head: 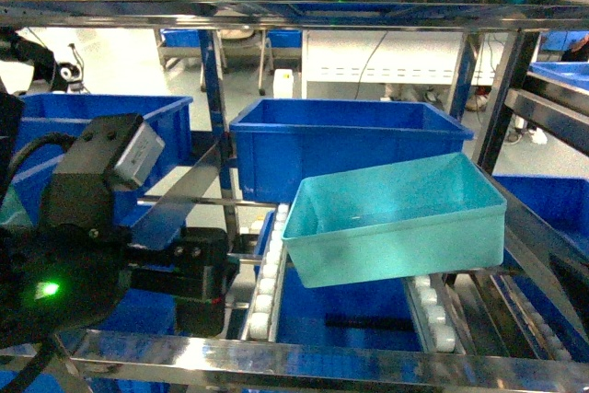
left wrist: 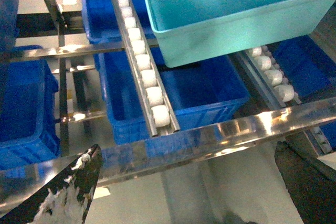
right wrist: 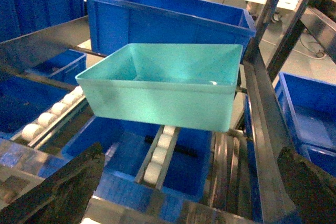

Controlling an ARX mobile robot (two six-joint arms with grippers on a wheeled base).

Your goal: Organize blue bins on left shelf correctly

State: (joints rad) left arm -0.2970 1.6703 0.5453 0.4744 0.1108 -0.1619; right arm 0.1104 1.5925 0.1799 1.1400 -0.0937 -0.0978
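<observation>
- Light turquoise rectangular plastic tub [head: 396, 223]: sat skewed and tilted on the sloping roller tracks of the shiny steel-framed flow rack [head: 304, 349], its left corner overhanging the left track and its right end against the angled side rail [head: 543, 227]. Inside glossy.
- Left roller track of small white wheels [left wrist: 142, 61]: bare from the tub's front wall down to the front crossbar [left wrist: 210, 140].
- Right roller track [left wrist: 273, 74]: partly covered by the tub.
- Royal-blue plastic crate [head: 345, 140]: stood directly behind the tub on the same level, near its rear rim.
- Further royal-blue crate [left wrist: 184, 90]: lay on the level below, under the tracks.
- Left gripper [left wrist: 68, 190]: two dark fingertips showed, one scuffed, low before the crossbar, apart from the tub; jaws wide open.
- Right gripper [right wrist: 178, 203]: two dark fingers spread wide apart at the frame's lower corners, holding nothing, short of the tub.
</observation>
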